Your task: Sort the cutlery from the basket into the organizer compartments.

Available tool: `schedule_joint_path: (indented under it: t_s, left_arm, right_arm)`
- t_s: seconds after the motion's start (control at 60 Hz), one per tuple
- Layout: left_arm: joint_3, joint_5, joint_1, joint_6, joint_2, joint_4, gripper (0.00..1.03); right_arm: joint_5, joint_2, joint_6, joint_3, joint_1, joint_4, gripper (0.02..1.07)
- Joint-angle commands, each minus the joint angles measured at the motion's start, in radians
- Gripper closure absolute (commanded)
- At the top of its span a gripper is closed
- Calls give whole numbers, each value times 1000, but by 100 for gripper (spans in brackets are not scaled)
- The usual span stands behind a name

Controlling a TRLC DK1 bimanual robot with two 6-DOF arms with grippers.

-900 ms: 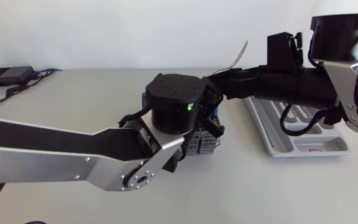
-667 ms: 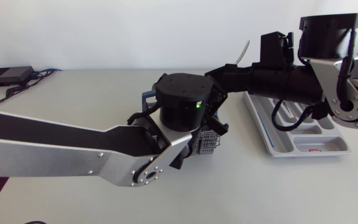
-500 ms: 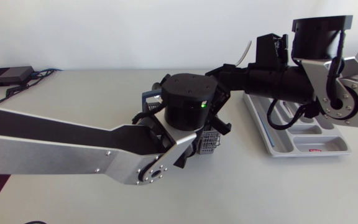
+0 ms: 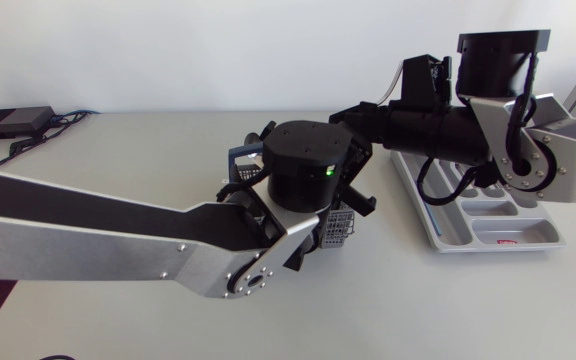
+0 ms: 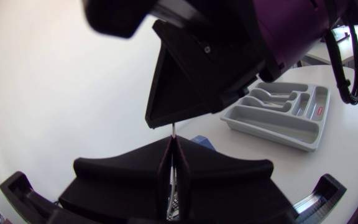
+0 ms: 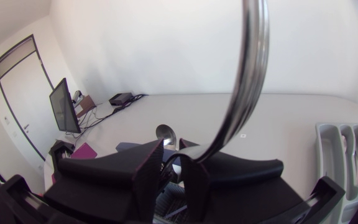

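A grey mesh basket [image 4: 334,228] sits mid-table, mostly hidden under my left arm's wrist [image 4: 303,165]. In the left wrist view my left gripper [image 5: 174,155] is shut on a thin metal cutlery piece [image 5: 174,129] over the basket. I cannot tell what kind of piece it is. My right arm [image 4: 438,130] reaches in from the right. My right gripper [image 6: 173,165] is shut on a fork's curved handle [image 6: 247,74], and its handle end sticks up behind the arm. A black finger of the right gripper [image 5: 191,81] hangs just ahead of my left gripper. The grey organizer [image 4: 488,232] lies at the right.
A spoon bowl [image 6: 165,134] shows just ahead of the right gripper's fingers. The organizer [image 5: 278,115] has several long compartments, with cutlery in one. A black box with cables [image 4: 13,122] lies at the table's back left.
My right arm has swung further left over the basket, the fork still in its gripper. My left arm's wrist has shifted right and a little towards the front.
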Motion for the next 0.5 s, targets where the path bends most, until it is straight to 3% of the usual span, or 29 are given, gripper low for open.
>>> schedule_joint_path:
  t_s: [0.0, 0.333, 0.483]
  left_arm:
    - [14, -13, -22, -10, 5, 31, 101]
    - [-5, -14, -35, -19, -4, 45, 100]
    - [-22, -14, -42, -16, -20, 45, 83]
  right_arm:
    - [16, 30, 16, 3, -2, 15, 99]
    - [-3, 30, 5, -7, -12, 24, 101]
    - [8, 25, -15, -12, -18, 9, 101]
